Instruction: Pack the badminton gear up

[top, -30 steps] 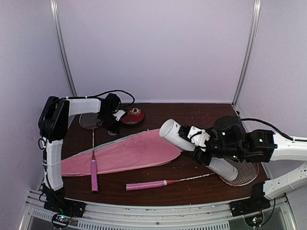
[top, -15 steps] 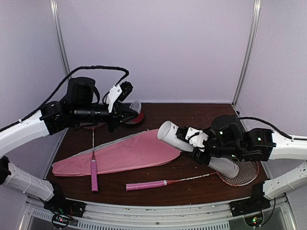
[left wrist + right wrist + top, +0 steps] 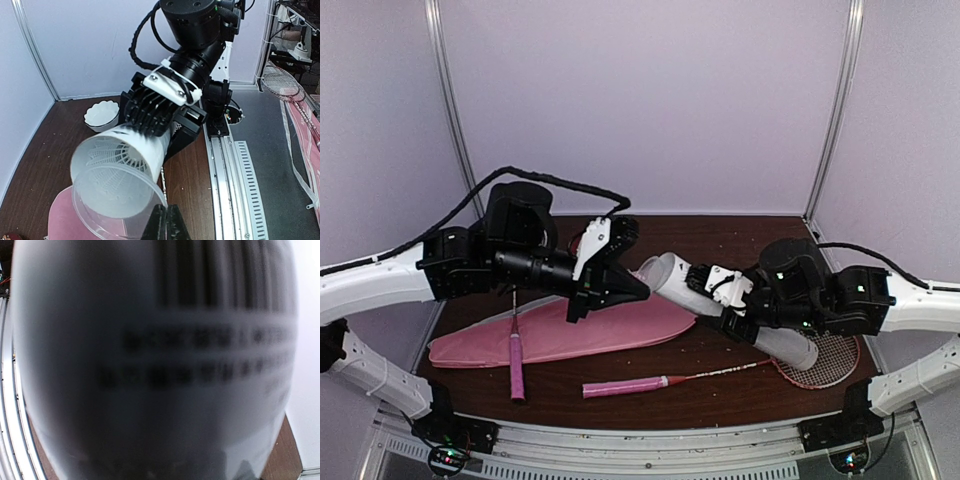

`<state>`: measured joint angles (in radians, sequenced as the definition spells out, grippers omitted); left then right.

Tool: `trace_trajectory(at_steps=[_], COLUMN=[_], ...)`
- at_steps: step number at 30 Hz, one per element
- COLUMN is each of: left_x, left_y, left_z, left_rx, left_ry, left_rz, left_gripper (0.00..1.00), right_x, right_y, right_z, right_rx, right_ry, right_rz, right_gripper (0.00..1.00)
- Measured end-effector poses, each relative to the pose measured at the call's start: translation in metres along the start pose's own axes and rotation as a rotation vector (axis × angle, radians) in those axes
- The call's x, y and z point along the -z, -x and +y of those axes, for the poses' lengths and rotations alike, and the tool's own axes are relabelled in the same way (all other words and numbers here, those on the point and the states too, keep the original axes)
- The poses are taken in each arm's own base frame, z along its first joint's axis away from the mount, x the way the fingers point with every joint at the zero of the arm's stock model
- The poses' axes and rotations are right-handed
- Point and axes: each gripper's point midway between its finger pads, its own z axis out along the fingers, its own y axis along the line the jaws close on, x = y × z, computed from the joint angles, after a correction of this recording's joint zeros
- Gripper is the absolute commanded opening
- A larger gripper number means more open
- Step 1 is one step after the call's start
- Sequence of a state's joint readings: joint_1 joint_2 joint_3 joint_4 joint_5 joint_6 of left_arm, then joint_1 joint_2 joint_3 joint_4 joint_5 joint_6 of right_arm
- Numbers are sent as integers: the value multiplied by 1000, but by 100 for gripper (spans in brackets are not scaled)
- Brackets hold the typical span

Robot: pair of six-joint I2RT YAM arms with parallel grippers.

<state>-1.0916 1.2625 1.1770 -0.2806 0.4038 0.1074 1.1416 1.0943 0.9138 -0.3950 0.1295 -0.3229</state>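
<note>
While the tube point(image 3: 672, 283) is held up, putting on the clear lid looks to be the step.
Left gripper point(image 3: 638, 290), clamped on the clear lid's rim, sits at the tube's left mouth; right gripper point(image 3: 725, 300) clasps its middle. Next: align, push on, release.

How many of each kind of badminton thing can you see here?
1 tube
2 rackets: one on the left, one at the front
2 shuttlecocks: one on the table, one in the tube's mouth
1 pink bag
Total: 6
</note>
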Motion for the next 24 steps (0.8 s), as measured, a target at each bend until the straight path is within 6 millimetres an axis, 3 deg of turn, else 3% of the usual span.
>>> trace_trajectory(at_steps=[5, 12, 24], left_x=[-12, -13, -19], left_y=[-2, 7, 4], left_z=[-1, -3, -7], left_rx=[-1, -9, -11], left_ry=[-23, -44, -83], left_rz=[15, -5, 1], left_gripper=[0, 0, 0], right_x=[0, 1, 4], right_y=[0, 2, 0], right_z=[4, 8, 10], right_rx=[7, 16, 31], right_ry=[10, 28, 39], right_rz=[0, -6, -2], right_gripper=[28, 28, 29])
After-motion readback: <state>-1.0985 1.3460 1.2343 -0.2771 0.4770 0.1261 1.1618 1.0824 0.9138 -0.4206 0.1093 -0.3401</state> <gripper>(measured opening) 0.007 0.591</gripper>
